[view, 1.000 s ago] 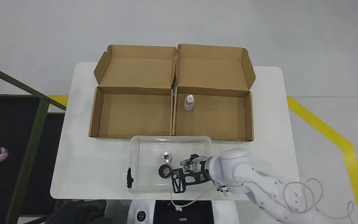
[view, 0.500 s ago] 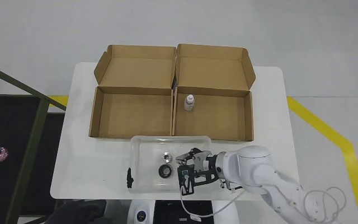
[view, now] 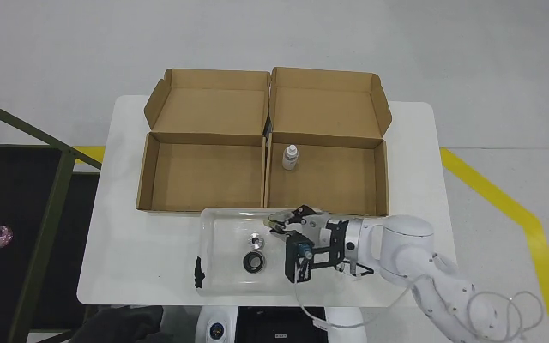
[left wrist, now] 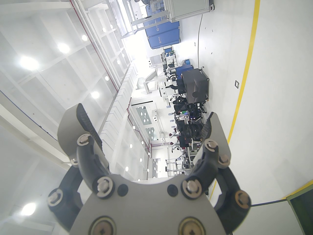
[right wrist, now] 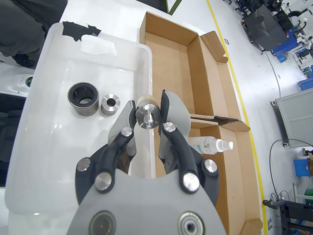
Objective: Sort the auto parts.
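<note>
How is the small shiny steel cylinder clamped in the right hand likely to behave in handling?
The small shiny steel cylinder looks solid, so it is probably rigid and heavy for its size. Its polished round wall may slip between the right hand's ribbed pads, which grip only its sides. Laid on its side, it would likely roll.

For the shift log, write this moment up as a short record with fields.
right gripper: shut on metal cylinder, above the edge of the clear bin nearest the boxes
left gripper: open, holding nothing, aimed away from the table
in bin: black-lined bearing and small steel bushing, side by side
cardboard box: open, spray bottle inside
sorting state: one part in hand, not yet placed
</note>
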